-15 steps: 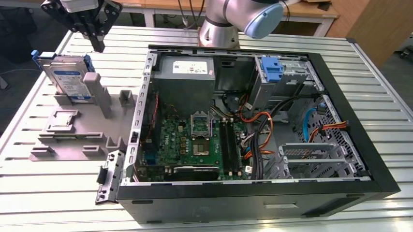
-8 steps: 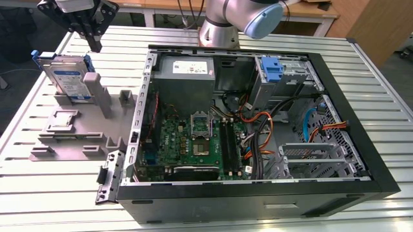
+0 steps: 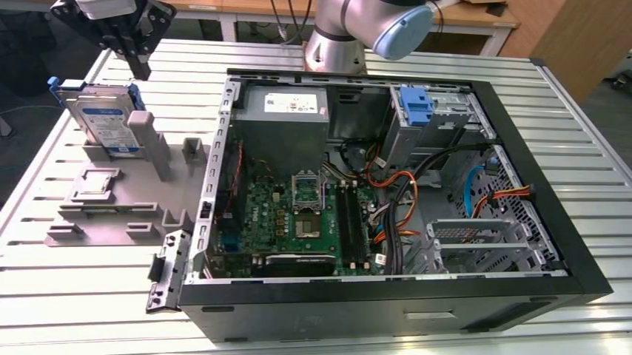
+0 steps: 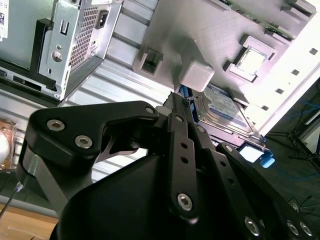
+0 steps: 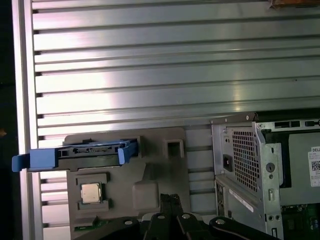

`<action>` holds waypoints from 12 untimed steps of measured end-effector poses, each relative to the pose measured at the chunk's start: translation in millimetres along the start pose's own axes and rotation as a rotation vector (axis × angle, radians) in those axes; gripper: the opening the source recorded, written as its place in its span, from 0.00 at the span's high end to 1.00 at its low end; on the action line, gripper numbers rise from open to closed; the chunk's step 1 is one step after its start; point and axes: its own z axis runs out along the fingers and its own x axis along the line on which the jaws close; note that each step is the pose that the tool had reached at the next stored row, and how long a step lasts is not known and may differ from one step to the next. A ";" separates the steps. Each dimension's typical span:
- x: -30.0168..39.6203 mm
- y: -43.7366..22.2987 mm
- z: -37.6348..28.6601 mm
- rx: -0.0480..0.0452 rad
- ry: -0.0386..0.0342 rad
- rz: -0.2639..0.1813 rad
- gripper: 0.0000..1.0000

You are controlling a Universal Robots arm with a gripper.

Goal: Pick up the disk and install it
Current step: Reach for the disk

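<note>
On the slatted metal table where I work lies an open black computer case, on the exterior view's right of a grey moulded fixture. Inside the case are a grey power-supply box, a green motherboard, a silver cage with a blue latch, and orange cables. In the first wrist view, a square processor chip sits in a recess of the fixture.

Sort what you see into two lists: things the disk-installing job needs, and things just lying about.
Job: grey metal hard drive with blue bracket; black end effector; open black computer case.
Lying about: grey power-supply box; square silver processor chip.
</note>
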 end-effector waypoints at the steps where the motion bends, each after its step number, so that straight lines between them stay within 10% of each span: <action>1: 1.1 -0.1 0.0 0.0000 0.0001 0.000 0.90; 12: 8.6 0.6 1.4 0.0007 0.0080 0.001 0.90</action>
